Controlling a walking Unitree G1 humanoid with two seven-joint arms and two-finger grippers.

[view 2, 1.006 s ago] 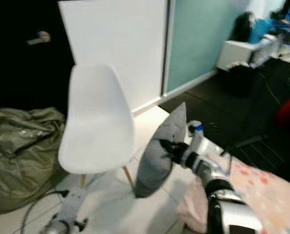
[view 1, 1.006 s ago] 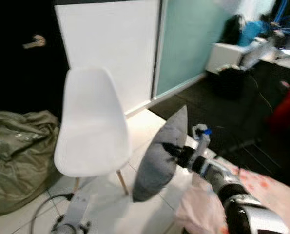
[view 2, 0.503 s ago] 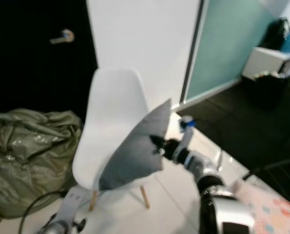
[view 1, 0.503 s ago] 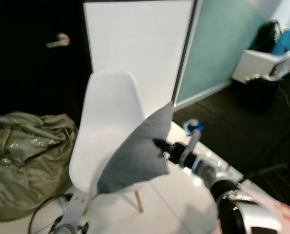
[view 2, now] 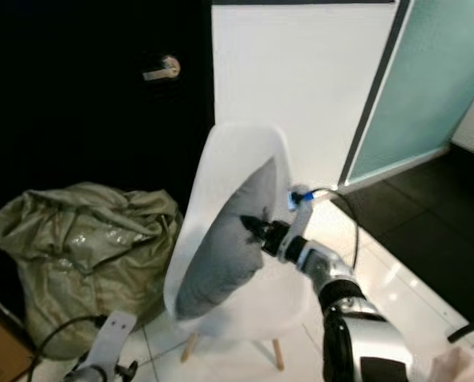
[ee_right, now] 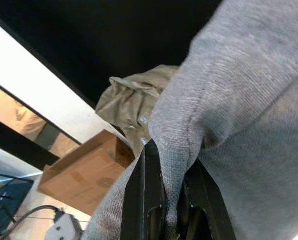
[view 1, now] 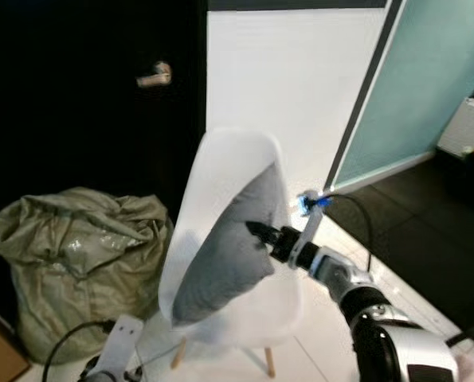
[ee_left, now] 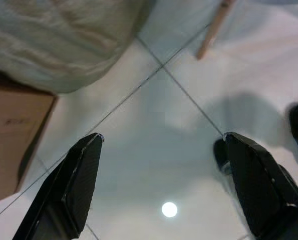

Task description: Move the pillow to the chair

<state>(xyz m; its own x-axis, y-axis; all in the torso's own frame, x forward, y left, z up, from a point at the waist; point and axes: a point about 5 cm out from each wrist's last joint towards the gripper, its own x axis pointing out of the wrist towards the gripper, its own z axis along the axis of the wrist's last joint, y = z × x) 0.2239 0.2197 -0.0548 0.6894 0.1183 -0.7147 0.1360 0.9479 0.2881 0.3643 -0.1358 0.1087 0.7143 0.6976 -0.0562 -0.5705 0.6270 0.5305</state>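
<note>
A grey pillow (view 1: 229, 251) stands on edge in front of the back of a white shell chair (view 1: 229, 163), its lower corner over the seat (view 2: 280, 298). My right gripper (view 1: 256, 233) is shut on the pillow's near edge, arm stretched forward from the lower right. The right wrist view shows the grey knit fabric (ee_right: 239, 100) pinched between the black fingers (ee_right: 149, 195). My left gripper (ee_left: 161, 192) hangs open over the white tiled floor, next to a wooden chair leg (ee_left: 214, 30).
An olive-green stuffed bag (view 1: 81, 255) slumps on the floor left of the chair, with a brown cardboard box (ee_left: 11, 135) beside it. Behind are a black door with a handle (view 1: 153, 76), a white panel and a teal glass panel (view 1: 436, 87). A cable (view 1: 61, 350) runs to the mount on my left gripper.
The camera has swung left and closer. My right gripper has carried the pillow from beside the chair to over its seat, against the backrest.
</note>
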